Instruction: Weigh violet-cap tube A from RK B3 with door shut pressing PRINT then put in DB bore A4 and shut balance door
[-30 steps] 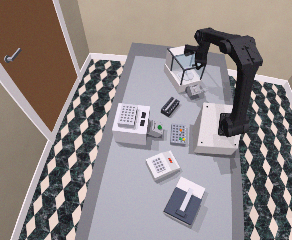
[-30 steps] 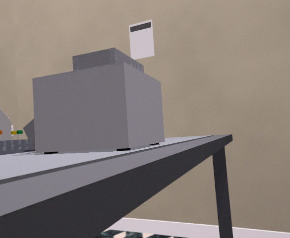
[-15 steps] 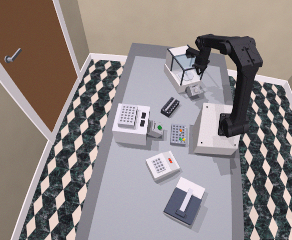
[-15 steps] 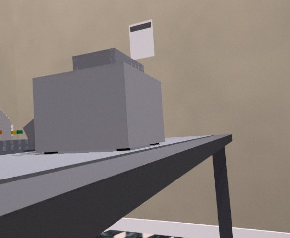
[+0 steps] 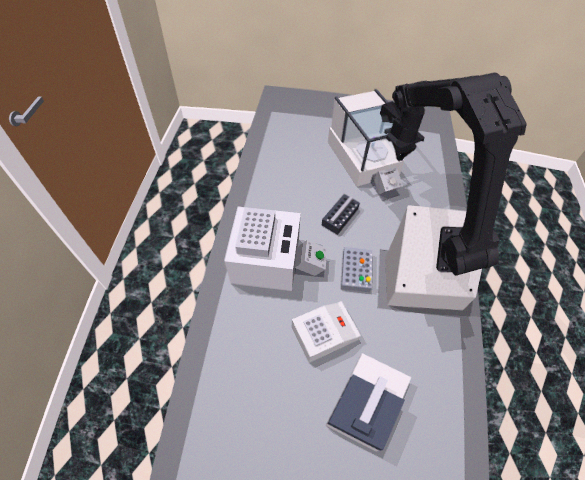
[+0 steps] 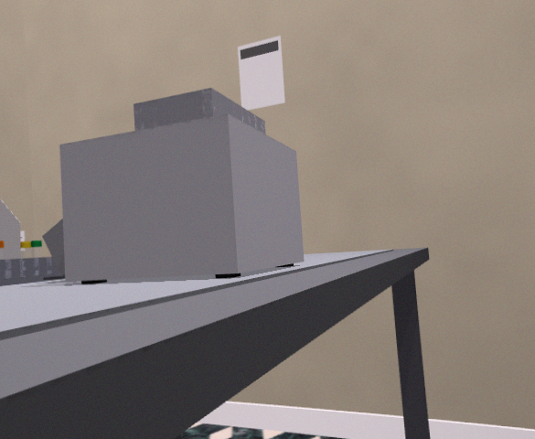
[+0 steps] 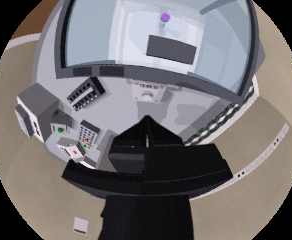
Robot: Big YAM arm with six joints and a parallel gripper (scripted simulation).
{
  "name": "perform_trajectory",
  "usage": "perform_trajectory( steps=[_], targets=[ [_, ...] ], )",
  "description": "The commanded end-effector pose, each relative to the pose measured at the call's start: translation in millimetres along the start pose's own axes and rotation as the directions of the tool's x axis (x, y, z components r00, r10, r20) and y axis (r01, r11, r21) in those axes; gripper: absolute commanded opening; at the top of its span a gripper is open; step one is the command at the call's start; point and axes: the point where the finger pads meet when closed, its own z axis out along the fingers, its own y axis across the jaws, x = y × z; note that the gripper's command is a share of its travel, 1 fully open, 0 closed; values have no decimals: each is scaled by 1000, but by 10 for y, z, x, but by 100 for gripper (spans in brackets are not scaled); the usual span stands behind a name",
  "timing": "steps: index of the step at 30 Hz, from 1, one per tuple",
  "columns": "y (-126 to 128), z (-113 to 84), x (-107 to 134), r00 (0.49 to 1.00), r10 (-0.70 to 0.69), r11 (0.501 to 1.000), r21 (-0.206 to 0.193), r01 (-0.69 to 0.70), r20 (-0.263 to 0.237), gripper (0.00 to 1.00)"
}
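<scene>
Tube A's violet cap [image 7: 164, 18] [image 5: 364, 129] shows in the wrist view inside the balance's glass box [image 7: 120, 0], standing on the pan. In the top view the tube itself is too small to make out on the pan [image 5: 374, 152]. A dark bar [image 7: 173, 48] lies on the top pane; I cannot tell whether the door is fully shut. My gripper [image 5: 402, 153] [image 7: 147, 118] is shut and empty. It hangs at the balance's front right corner, above the sloping front with the white PRINT key [image 5: 394, 181]. The dry block DB [image 5: 261, 242] [image 6: 179, 198] stands at the left of the mat.
The rack RK [image 5: 358, 268] holds orange, green and yellow-capped tubes. The mixer MX [image 5: 313, 256] carries a green key. The magnet block MG [image 5: 340, 212], the spectrophotometer SP [image 5: 326, 330] and a dark flat device [image 5: 370, 408] also stand on the mat. The arm's white base block [image 5: 426, 258] stands beside the rack.
</scene>
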Motion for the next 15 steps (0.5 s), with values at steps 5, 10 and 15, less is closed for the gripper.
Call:
perform_trajectory(
  steps=[5, 10, 15],
  targets=[
    [-44, 10, -144, 969, 242, 970, 11, -243, 47, 0],
    [-22, 10, -52, 970, 240, 971, 5, -240, 31, 0],
    [-21, 10, -52, 970, 240, 971, 5, -240, 31, 0]
  ],
)
